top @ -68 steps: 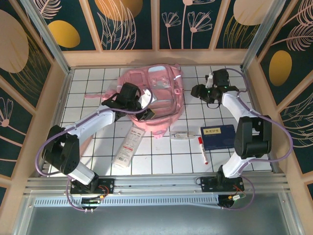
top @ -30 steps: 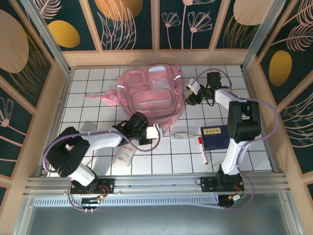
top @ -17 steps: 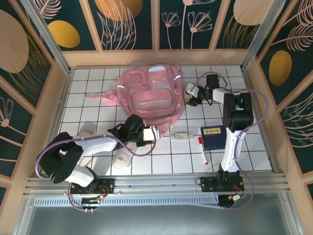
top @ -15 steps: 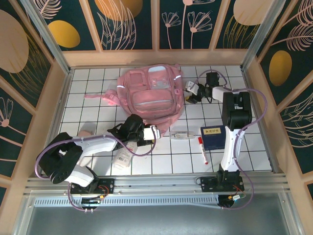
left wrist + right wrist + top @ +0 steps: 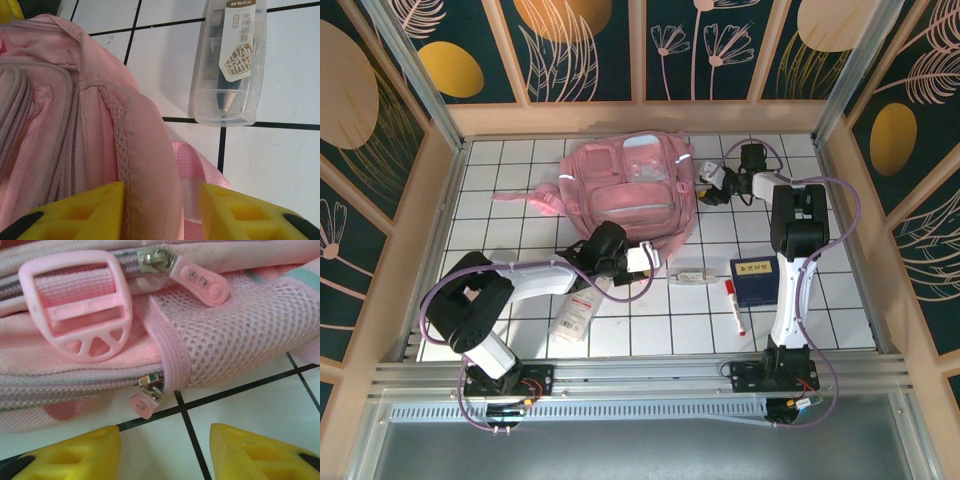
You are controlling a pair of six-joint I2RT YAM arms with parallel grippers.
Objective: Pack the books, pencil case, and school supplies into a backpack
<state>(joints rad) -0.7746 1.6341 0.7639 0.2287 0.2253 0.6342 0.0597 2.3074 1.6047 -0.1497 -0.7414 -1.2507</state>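
- Backpack (image 5: 630,185), pink, lies at upper centre of the overhead view. The navy book (image 5: 767,280) and red-capped marker (image 5: 732,303) wait at lower right, unpacked.
- Left gripper (image 5: 161,192) straddles the bag's lower edge, jaws apart, fabric not yet pinched.
- Right gripper (image 5: 165,432), released and empty, faces a small zip pull (image 5: 145,401).
- Best approach, likely: pin the fabric first, then close squarely on the tab.
- A second ago the left gripper was already near the bag's lower edge; it has since moved only a little.
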